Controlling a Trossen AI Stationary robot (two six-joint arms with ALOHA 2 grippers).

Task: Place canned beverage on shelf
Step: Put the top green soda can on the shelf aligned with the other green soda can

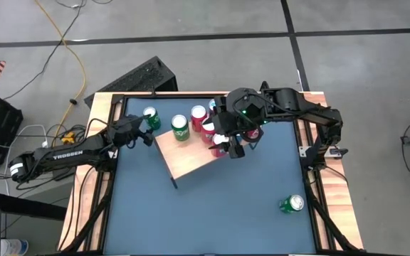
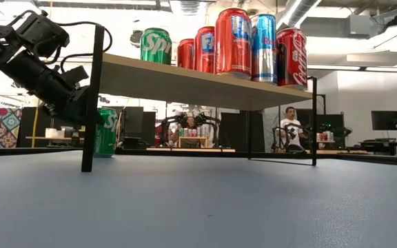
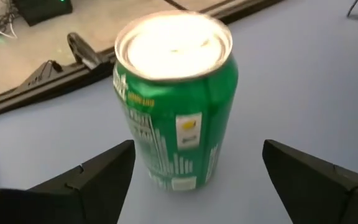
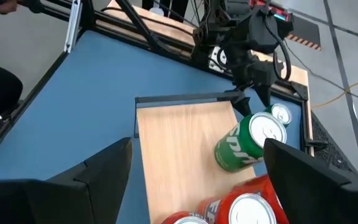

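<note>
Behind the table, the low view shows an open room with desks, screens and two seated people far away. On the dark blue tabletop (image 1: 219,206) stands the shelf (image 1: 187,158), a light wood board on thin black legs.

One green can (image 1: 150,118) stands upright on the tabletop just beside the far left corner of the shelf, not on the board. The left gripper (image 1: 144,132) is directly at this can, with its fingers spread wide on both sides of it and not pressing it. In the left wrist view the green can (image 3: 173,99) is straight ahead between the fingers, its long axis vertical. The left arm is clearly the nearer one, so I think the coming move belongs to it.

The right gripper (image 1: 235,146) hovers over the right end of the board, its fingers also wide and empty.

Counting from the low view: on the board I see one green can, four red cans and one blue and silver can. One more green can (image 1: 291,204) lies near the right edge of the table. That makes eight cans in all.
</note>
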